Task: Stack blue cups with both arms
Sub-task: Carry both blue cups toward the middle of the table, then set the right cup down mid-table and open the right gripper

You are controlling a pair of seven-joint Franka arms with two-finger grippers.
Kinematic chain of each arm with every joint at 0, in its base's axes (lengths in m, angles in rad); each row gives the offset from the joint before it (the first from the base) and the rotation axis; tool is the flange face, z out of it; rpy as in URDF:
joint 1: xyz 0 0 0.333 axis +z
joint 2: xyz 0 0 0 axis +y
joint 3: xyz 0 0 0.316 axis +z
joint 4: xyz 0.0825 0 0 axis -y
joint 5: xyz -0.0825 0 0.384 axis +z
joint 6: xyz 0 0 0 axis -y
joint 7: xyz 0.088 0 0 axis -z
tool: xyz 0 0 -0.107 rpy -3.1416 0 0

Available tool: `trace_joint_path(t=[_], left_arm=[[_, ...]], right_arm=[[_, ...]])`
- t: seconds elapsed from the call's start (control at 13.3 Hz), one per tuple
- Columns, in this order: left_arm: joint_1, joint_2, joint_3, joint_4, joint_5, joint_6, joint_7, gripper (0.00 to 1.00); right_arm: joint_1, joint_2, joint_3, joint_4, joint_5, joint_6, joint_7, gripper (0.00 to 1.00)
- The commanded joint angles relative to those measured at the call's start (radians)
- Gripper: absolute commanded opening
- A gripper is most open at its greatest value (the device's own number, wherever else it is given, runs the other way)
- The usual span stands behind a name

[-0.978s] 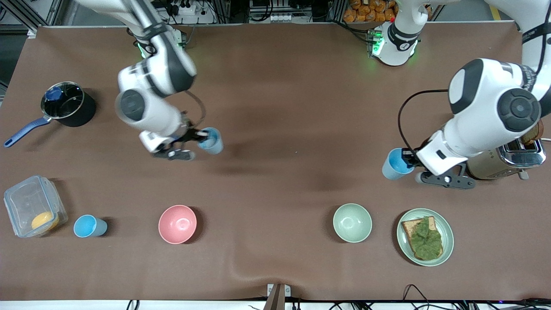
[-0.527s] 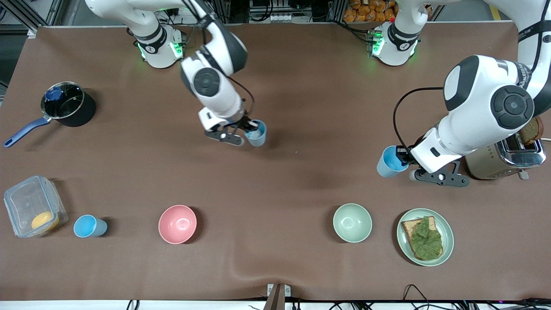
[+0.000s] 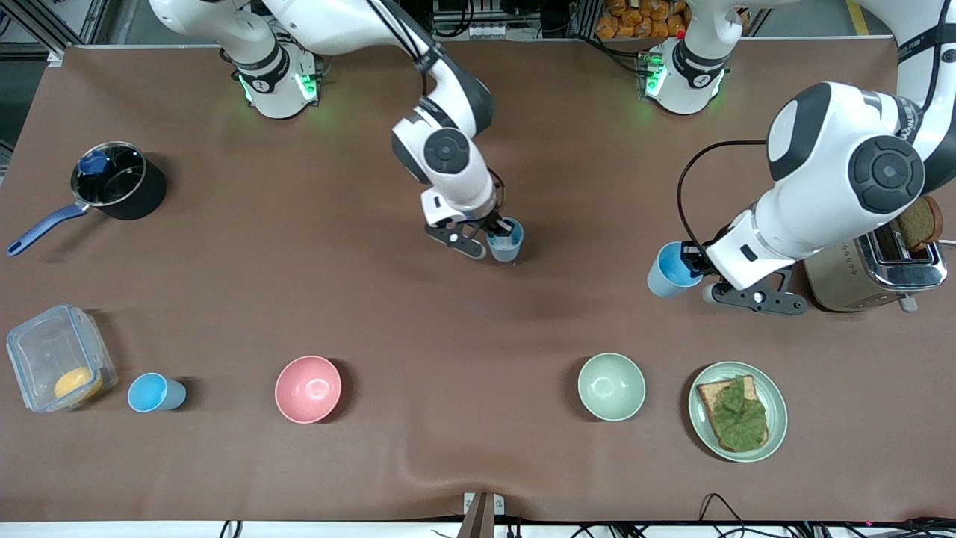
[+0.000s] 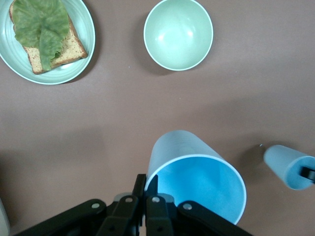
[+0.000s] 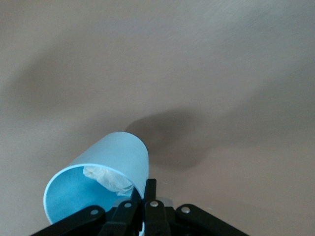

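Note:
My right gripper (image 3: pixel 493 233) is shut on the rim of a pale blue cup (image 3: pixel 508 240) over the middle of the table. In the right wrist view that cup (image 5: pixel 101 182) has a whitish crumpled lining inside, with its wall pinched between the fingers of the right gripper (image 5: pixel 144 194). My left gripper (image 3: pixel 698 263) is shut on the rim of a brighter blue cup (image 3: pixel 668 270) over the table beside the toaster. The left wrist view shows this cup (image 4: pixel 197 184) tilted in the left gripper (image 4: pixel 146 189), and the pale cup (image 4: pixel 288 167) farther off. A third blue cup (image 3: pixel 154 392) stands by the clear container.
A black pot (image 3: pixel 118 181) and a clear lidded container (image 3: pixel 56 366) sit at the right arm's end. A pink bowl (image 3: pixel 308 388), a green bowl (image 3: pixel 611 386) and a plate of toast with lettuce (image 3: pixel 773 433) line the near side. A toaster (image 3: pixel 881 276) stands at the left arm's end.
My right arm has swung its pale cup from the right arm's end to over the middle of the table. My left gripper has edged its cup slightly toward the middle.

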Motion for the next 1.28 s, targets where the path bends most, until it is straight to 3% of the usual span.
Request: trace_joint_path(t=[0.0, 0.08, 0.15, 0.23, 0.3, 0.38, 0.6, 0.83, 1.2], left_arm=[[0.002, -0.014, -0.017, 0.002, -0.023, -0.018, -0.029, 0.00], [0.005, -0.014, -0.023, 0.002, -0.023, -0.020, -0.029, 0.00], [0.005, -0.013, -0.024, 0.002, -0.023, -0.018, -0.029, 0.00], [0.003, -0.013, -0.024, 0.004, -0.025, -0.020, -0.029, 0.00], [0.003, -0.014, -0.024, 0.004, -0.025, -0.020, -0.029, 0.00], [0.003, -0.016, -0.024, 0.004, -0.025, -0.020, -0.029, 0.00], [0.012, -0.017, -0.024, 0.004, -0.055, -0.020, -0.029, 0.00], [-0.004, -0.013, -0.024, 0.002, -0.072, -0.020, -0.067, 0.00], [-0.069, 0.003, -0.049, -0.015, -0.057, -0.018, -0.211, 0.00]], right_arm=[[0.008, 0.049, -0.018, 0.048, -0.005, 0.026, 0.027, 0.00], [0.006, 0.049, -0.018, 0.046, -0.005, 0.026, 0.026, 0.00], [0.002, 0.049, -0.018, 0.048, -0.004, 0.020, 0.026, 0.15], [-0.009, 0.049, -0.018, 0.045, -0.004, 0.015, 0.021, 0.54], [-0.014, 0.046, -0.018, 0.048, -0.004, 0.015, 0.017, 0.83], [-0.017, 0.043, -0.020, 0.050, -0.004, 0.012, 0.018, 1.00], [-0.040, 0.010, -0.026, 0.063, -0.005, -0.087, 0.009, 1.00], [-0.093, -0.087, -0.026, 0.074, -0.019, -0.259, -0.051, 1.00], [-0.195, -0.171, -0.026, 0.204, -0.016, -0.562, -0.181, 1.00]])
